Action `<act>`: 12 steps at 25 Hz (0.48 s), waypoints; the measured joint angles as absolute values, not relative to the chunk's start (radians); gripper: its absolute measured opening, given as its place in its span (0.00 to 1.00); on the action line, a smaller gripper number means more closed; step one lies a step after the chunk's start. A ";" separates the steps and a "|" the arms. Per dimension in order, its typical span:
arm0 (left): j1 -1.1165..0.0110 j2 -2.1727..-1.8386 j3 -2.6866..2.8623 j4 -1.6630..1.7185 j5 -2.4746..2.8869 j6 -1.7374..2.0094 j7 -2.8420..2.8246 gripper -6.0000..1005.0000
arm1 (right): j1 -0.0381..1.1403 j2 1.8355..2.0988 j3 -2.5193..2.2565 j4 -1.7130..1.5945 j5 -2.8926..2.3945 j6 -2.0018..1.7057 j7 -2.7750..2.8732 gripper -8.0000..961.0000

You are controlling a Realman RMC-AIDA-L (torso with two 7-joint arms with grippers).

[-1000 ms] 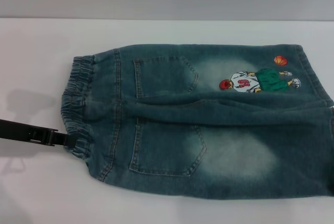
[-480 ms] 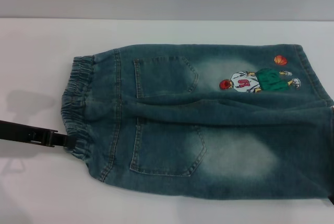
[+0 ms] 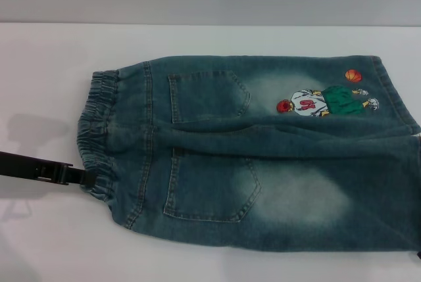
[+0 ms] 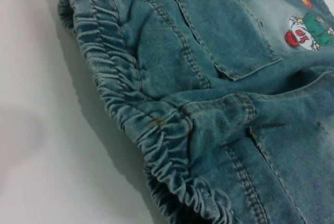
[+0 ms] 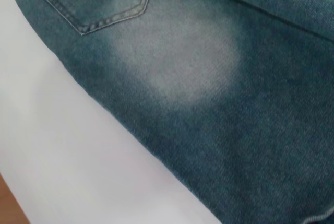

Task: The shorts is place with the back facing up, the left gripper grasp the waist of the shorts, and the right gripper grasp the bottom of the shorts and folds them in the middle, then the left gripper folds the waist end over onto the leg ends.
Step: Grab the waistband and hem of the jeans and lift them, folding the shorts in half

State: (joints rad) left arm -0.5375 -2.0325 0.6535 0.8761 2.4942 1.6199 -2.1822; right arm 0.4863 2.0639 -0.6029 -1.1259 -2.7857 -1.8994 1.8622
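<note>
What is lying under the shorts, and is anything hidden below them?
The shorts lie flat, back pockets up, on a white table. The left gripper sits at the waist, near corner. Whatever lies beneath the denim is covered and cannot be seen.

A plain white table [image 3: 217,40] carries everything here, its far edge meeting a pale grey wall. Spread flat on it, back side up, lie the shorts [image 3: 263,157] (faded blue denim, two patch pockets showing). The waist [image 3: 95,131], puckered and darker, points to the robot's left; the leg ends [image 3: 395,91] reach the right margin of the head view, with the cartoon print [image 3: 322,101] on the farther leg.
</note>
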 joint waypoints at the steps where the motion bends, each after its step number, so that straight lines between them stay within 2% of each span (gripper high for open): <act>1: -0.538 -2.033 0.653 0.876 2.494 1.620 -2.182 0.03 | 0.486 2.064 -0.603 -1.125 -2.784 -1.899 1.862 0.66; 12: -0.538 -2.033 0.653 0.875 2.493 1.620 -2.179 0.03 | 0.493 2.069 -0.610 -1.114 -2.754 -1.886 1.861 0.65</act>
